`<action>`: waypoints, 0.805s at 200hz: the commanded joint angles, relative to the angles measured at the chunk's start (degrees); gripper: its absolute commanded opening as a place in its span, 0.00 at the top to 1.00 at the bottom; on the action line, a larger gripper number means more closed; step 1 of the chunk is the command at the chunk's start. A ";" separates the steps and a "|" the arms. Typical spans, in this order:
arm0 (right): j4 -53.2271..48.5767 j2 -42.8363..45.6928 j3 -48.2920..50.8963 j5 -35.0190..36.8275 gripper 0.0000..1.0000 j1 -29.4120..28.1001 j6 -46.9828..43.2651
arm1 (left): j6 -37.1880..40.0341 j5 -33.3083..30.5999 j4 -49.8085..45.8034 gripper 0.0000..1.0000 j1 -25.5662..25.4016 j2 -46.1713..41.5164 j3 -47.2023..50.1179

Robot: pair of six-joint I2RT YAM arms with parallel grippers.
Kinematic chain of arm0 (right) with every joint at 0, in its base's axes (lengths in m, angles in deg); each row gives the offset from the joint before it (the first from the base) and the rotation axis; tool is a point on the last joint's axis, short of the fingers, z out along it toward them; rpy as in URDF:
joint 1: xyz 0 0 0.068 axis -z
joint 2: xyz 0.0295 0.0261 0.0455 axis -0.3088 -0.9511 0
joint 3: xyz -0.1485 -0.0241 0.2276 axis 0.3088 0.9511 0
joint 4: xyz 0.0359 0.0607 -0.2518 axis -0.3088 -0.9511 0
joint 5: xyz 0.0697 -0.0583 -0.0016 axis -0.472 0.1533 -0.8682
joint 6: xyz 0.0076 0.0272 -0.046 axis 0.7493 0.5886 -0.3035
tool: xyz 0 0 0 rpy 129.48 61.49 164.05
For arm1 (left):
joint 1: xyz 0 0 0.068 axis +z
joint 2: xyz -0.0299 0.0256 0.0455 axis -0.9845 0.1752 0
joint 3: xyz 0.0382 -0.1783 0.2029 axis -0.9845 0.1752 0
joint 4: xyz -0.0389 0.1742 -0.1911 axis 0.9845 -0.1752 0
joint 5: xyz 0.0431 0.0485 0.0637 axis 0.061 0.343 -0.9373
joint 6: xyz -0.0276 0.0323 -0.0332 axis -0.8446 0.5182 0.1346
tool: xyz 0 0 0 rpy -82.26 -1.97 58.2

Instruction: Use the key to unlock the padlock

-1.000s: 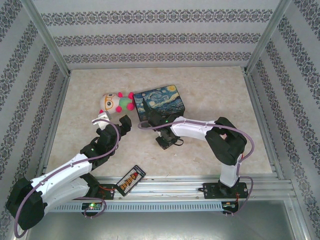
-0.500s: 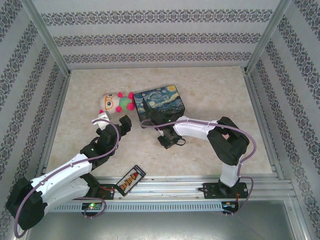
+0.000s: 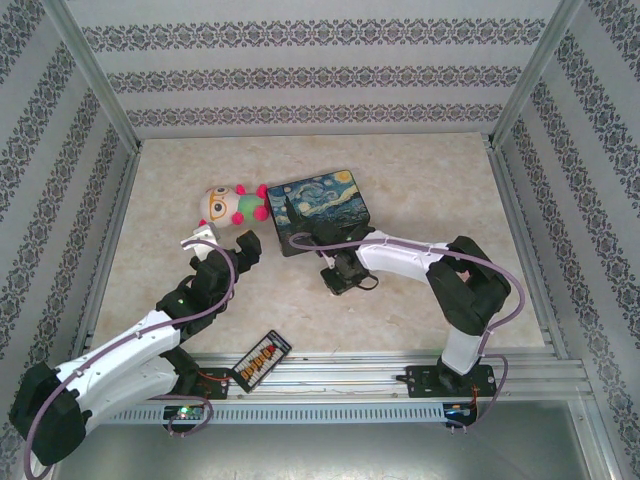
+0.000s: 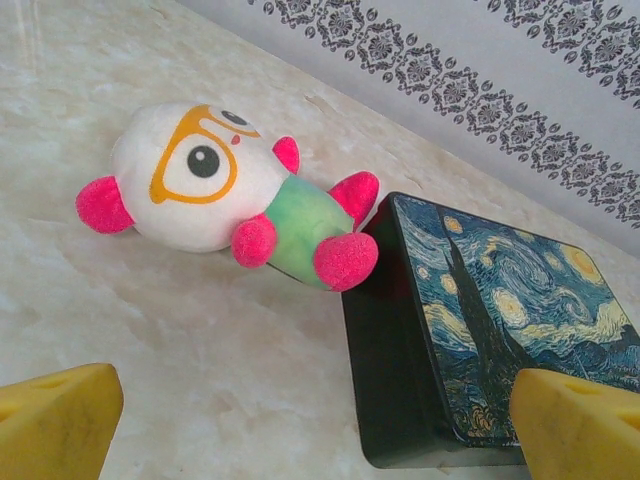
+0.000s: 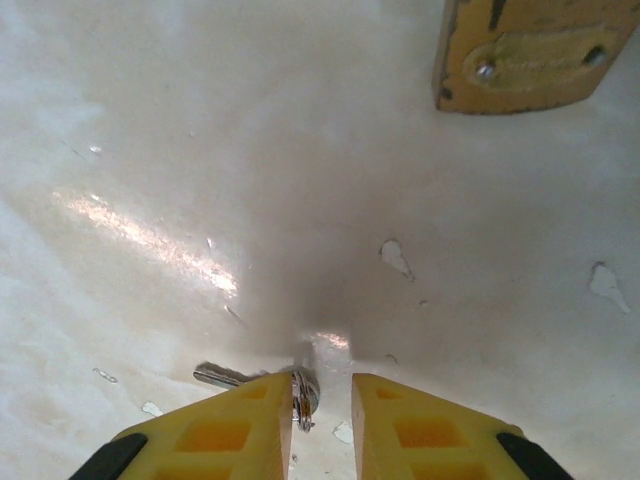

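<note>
**A:** Striped, flowery wallpaper all round and a pale marbled table (image 3: 430, 200) under the arms. Where's the key (image 5: 222, 376)?

**B:** Flat on the table, right at the tips of the right gripper (image 5: 322, 385). Its silvery shaft pokes out sideways past one yellow pad (image 5: 230, 430). Its ring end sits in the gap between the two pads.

**A:** Pinched, then?

**B:** Not that I can see. The pads are nearly together, with only a narrow slot left. The ring lies against one pad and the other stands clear of it. The gripper points down at the table.

**A:** And the padlock (image 5: 525, 55)?

**B:** Brass, lying on the table ahead of those fingers and off to one side, well apart from the key. The top edge of the right wrist view cuts it off, and I can't make out its shackle.

**A:** Any containers?

**B:** One, the Starry Night box (image 3: 325, 205), just beyond the right gripper. Its lid is shut, so whatever is inside is hidden. A plush toy (image 3: 232, 203) with orange glasses and pink feet lies on its side, one foot against the box's corner.

**A:** The left gripper (image 3: 222, 241)?

**B:** Spread wide, holding nothing, hovering near the toy and the box. A small dark pad with coloured buttons (image 3: 262, 358) lies by the arm bases.
</note>
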 commanded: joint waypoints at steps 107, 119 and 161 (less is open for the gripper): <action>3.26 1.65 2.76 -2.50 0.97 0.47 1.25 | 4.27 3.02 -0.57 0.01 -0.32 -0.04 -1.86; 2.66 2.74 2.34 -2.57 1.00 0.54 1.04 | 6.44 4.39 0.47 0.01 -0.32 -0.12 -1.99; -2.76 8.79 0.94 -7.25 1.00 2.34 1.01 | 17.96 12.26 8.83 0.01 -0.32 -2.31 -0.18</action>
